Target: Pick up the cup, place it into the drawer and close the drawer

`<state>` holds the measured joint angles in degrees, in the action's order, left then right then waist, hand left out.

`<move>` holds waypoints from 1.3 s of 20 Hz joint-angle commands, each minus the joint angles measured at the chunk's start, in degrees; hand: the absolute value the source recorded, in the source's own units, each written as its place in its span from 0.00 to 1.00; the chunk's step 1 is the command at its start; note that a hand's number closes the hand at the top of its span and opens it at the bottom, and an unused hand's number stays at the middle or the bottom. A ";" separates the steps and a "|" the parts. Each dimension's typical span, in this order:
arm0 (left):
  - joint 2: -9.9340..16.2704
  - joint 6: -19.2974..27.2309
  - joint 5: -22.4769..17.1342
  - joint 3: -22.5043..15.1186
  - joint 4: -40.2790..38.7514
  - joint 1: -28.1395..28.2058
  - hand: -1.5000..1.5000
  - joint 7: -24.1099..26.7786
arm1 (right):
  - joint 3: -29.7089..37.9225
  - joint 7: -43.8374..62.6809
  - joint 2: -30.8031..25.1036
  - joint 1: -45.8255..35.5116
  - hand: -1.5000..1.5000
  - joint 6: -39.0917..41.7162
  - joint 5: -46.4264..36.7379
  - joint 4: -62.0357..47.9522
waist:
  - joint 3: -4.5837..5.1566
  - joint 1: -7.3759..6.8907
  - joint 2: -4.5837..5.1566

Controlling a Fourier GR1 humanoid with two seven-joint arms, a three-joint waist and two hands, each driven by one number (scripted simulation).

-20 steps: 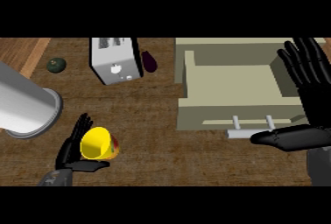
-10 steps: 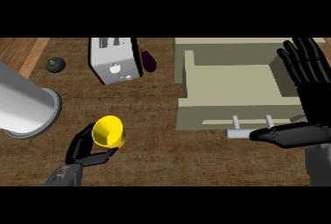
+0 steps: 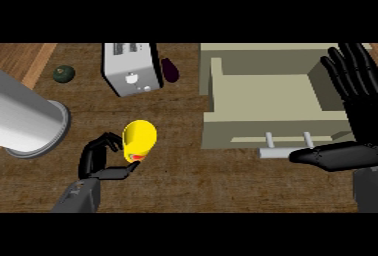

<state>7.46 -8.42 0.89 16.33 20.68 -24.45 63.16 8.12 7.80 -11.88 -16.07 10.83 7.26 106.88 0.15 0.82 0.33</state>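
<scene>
The yellow cup (image 3: 139,138) lies tilted, its red-marked bottom toward my left hand (image 3: 98,161). That hand is at the lower left, with its fingers curled at the cup's left side and its thumb under the cup's base. The beige drawer (image 3: 221,102) stands open at the upper right, with its pale bar handle (image 3: 284,146) on the near front. My right hand (image 3: 353,100) rests open at the right edge, fingers up over the drawer's right wall. Its thumb lies across the right end of the handle.
A large metal cylinder (image 3: 26,120) lies at the left edge. At the back stand a silver toaster (image 3: 133,70), a dark purple vegetable (image 3: 170,70) and a small green round fruit (image 3: 64,73). Brown wooden counter (image 3: 184,170) runs between cup and drawer.
My left hand has carried the cup up and to the right, toward the drawer, and the cup has tipped further over. The right hand has stayed in place.
</scene>
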 commanded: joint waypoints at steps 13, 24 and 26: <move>-0.83 -1.71 -5.03 0.78 10.49 -15.48 1.00 -7.99 | 0.78 0.33 -0.18 -1.23 0.00 -1.01 -0.79 -0.40 | -0.16 -0.87 -0.46; -7.40 9.11 -7.94 -11.87 29.96 -25.82 1.00 -34.27 | 0.46 -2.80 0.78 4.66 0.00 0.23 -1.44 -0.24 | -0.21 -0.90 -0.96; -7.42 13.70 -8.28 -13.55 28.06 -30.58 1.00 -36.16 | 1.53 -3.35 -0.62 1.40 0.00 1.12 -0.60 -2.32 | -0.19 -0.38 -0.58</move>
<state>0.56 -0.20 -5.48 7.12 45.64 -49.88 34.24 9.06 5.26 -11.89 -13.72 11.21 6.13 105.75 -0.05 0.09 -0.32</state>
